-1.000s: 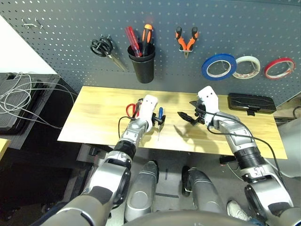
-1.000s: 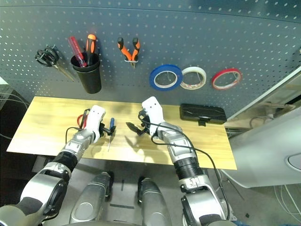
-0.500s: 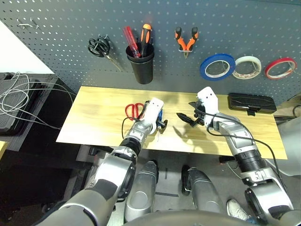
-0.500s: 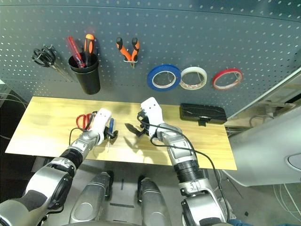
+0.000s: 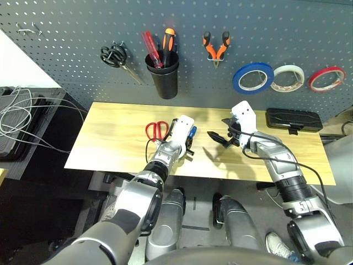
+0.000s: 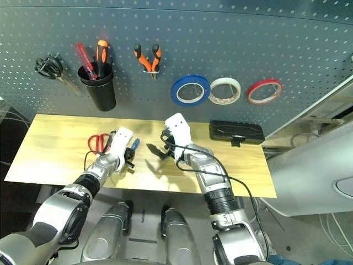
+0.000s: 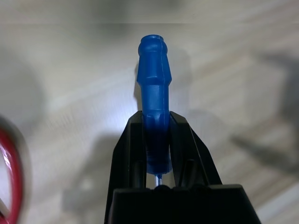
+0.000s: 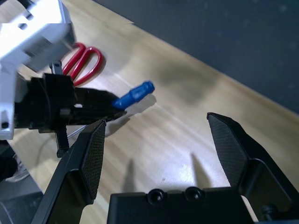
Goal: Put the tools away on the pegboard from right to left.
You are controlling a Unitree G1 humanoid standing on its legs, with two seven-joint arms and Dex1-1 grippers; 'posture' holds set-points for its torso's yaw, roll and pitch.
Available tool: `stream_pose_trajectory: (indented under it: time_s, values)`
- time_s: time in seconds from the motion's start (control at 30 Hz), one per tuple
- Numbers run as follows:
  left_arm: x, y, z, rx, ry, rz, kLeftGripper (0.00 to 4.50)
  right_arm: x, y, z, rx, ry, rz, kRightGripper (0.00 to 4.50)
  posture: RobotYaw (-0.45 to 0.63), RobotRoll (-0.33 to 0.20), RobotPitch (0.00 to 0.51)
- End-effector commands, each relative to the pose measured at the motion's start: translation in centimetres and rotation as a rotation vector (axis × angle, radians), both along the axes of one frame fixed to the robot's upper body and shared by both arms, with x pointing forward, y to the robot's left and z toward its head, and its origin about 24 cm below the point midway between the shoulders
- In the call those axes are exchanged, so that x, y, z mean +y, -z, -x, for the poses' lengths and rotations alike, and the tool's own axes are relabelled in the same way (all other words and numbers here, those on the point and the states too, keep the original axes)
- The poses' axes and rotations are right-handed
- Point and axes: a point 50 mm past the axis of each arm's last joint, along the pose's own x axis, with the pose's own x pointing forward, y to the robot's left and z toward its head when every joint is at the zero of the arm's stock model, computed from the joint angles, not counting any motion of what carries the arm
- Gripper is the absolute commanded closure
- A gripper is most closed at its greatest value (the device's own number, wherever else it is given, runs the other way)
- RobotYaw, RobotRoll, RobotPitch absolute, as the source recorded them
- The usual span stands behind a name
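Note:
My left gripper [image 5: 186,144] is shut on the slim blue-handled screwdriver [image 7: 154,88]. Its black fingers [image 7: 133,144] clamp the handle low over the wooden table [image 5: 110,135], and the handle's end sticks out past them. The red-handled scissors [image 5: 156,130] lie flat just left of that gripper. To the right, my right gripper [image 5: 219,138] hovers open over the table with nothing between its fingers; its wrist view shows the screwdriver [image 8: 134,94] and the scissors [image 8: 84,58]. On the pegboard [image 5: 66,33] hang the blue tape ring [image 5: 252,78] and the orange-and-black pliers [image 5: 216,46].
A black cup [image 5: 163,74] with red and orange tools hangs on the board, with black-handled scissors [image 5: 117,57] to its left. White [image 5: 288,78] and red [image 5: 327,78] tape rolls hang at the right. A black case [image 5: 293,120] lies at the table's back right.
My left gripper moved right, from beside the scissors onto the screwdriver, and closed on its blue handle. The right arm has stayed in place.

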Motion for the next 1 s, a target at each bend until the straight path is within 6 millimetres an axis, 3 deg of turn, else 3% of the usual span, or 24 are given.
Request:
stream_pose_trajectory:
  time_s: [0.03, 0.33, 0.53, 0.77, 1.0]
  values:
    - [0.6, -0.4, 0.8, -0.096, 0.003, 0.081, 3.91, -0.2, -0.6, -0.3, -0.025, 0.001, -0.030, 0.00, 0.08, 0.000, 0.240]
    - [2.0, -3.3, 3.0, -0.308, 0.028, 0.165, 3.91, -0.4, -3.0, -0.6, -0.187, -0.054, -0.102, 0.00, 0.10, 0.000, 0.230]
    - [1.7, -5.1, 4.3, -0.409, 0.179, 0.176, 3.91, -0.7, -4.5, -0.6, -0.261, -0.092, -0.135, 0.00, 0.10, 0.000, 0.226]
    - [2.1, -8.8, 4.0, -0.628, 0.189, 0.244, 3.91, 0.1, -6.2, -0.6, -0.291, -0.166, -0.180, 0.00, 0.10, 0.000, 0.224]
    - [2.3, -13.4, 3.2, -0.848, 0.214, 0.249, 3.91, 0.4, -6.1, 0.3, -0.252, -0.265, -0.158, 0.00, 0.10, 0.000, 0.227]
